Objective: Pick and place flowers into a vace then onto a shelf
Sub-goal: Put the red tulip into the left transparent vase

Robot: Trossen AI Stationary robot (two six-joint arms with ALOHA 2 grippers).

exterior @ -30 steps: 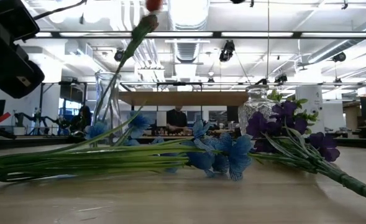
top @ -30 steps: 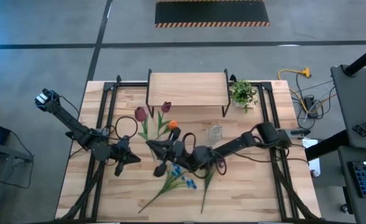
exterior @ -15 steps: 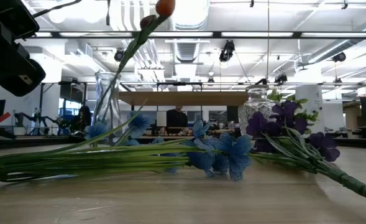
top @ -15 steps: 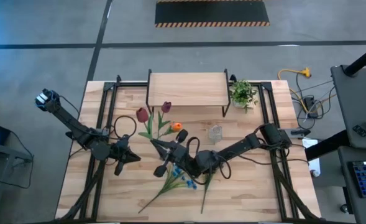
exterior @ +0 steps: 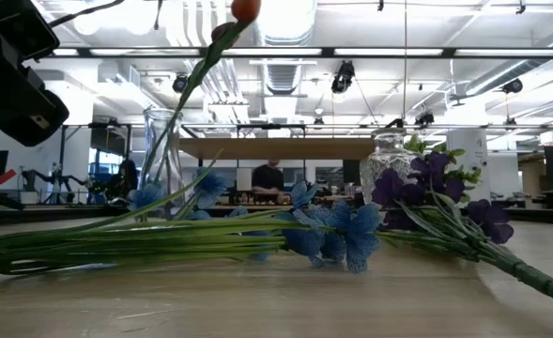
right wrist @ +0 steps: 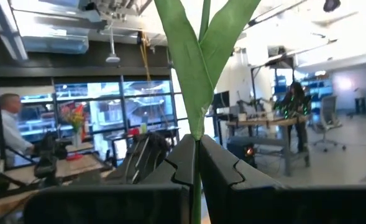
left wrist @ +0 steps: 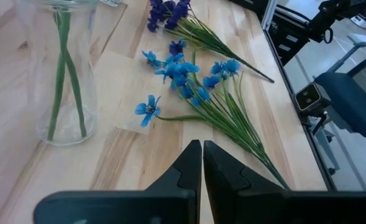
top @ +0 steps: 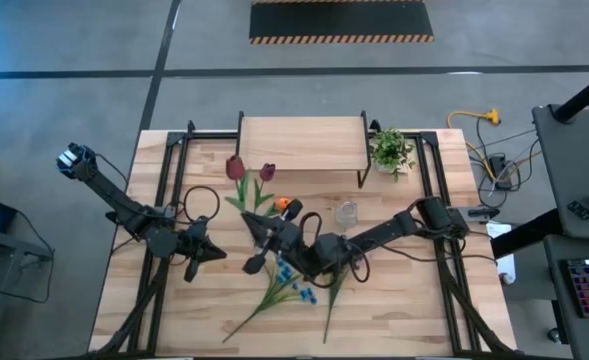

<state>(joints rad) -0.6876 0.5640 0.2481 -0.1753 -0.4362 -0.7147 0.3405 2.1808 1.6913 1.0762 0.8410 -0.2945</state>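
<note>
The right gripper [right wrist: 197, 155] is clenched on the green stem of the dark red tulip, held above the table centre beside the clear glass vase [left wrist: 58, 74], which contains two tulip stems. The blue spray [left wrist: 186, 71] and purple bunch [left wrist: 167, 12] lie flat on the table [top: 394, 310]. The left gripper [left wrist: 202, 163] waits with fingers pressed together, empty.

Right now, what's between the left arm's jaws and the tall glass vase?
Only bare wooden table, seen in the left wrist view. The left gripper has its jaws shut, short of the glass vase.
</note>
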